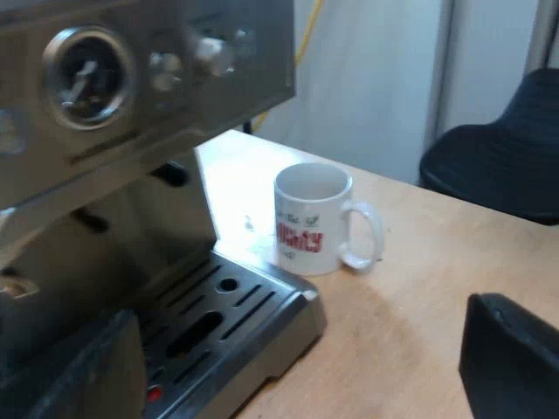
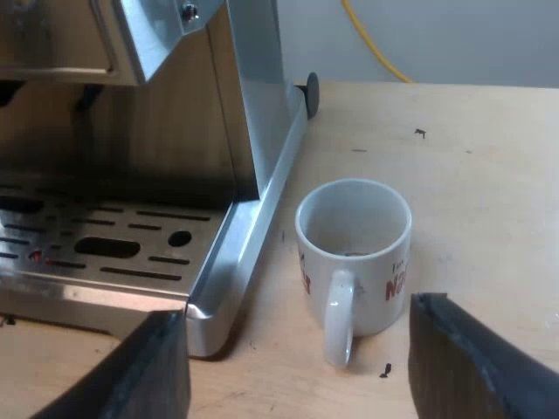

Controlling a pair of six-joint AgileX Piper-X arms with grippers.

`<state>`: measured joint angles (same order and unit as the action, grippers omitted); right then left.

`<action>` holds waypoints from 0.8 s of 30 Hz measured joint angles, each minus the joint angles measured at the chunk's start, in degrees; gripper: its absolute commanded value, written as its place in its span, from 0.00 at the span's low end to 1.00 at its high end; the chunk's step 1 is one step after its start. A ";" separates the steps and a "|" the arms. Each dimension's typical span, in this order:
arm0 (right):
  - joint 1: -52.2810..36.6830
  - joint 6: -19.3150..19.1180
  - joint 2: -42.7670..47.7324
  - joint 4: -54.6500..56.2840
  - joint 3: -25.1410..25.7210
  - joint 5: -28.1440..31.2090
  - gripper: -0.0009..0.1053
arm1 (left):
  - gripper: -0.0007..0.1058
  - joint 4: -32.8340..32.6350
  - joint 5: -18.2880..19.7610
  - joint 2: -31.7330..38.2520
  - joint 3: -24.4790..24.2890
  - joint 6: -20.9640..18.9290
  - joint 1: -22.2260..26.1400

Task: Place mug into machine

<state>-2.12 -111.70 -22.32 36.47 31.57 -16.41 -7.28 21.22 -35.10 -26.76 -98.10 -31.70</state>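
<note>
Mug [image 2: 354, 253] on table [image 2: 489, 175] just beside drip tray [image 2: 131, 229], handle facing my right gripper [image 2: 301, 319]. Fingers spread wide, guessing lined up for grab. Left gripper [image 1: 297, 362] spread too, empty.

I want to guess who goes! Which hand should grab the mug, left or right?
Right, I think. The mug stands on the table just ahead of the right hand, framed by its open fingers, handle toward it, beside the tray. The left hand is farther off, with the tray's corner between.
</note>
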 measured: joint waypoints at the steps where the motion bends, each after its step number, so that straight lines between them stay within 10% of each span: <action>1: 0.00 -0.47 -0.70 -0.27 0.00 0.00 0.54 | 0.77 2.04 -0.57 -2.28 0.00 0.00 -1.28; 24: 7.53 -2.86 -14.63 -17.59 -12.45 2.57 0.54 | 0.77 13.83 -4.19 -14.14 0.00 -0.28 -5.63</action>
<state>5.41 -114.56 -36.96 18.88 19.12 -13.84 6.55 17.03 -49.24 -26.76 -98.38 -37.33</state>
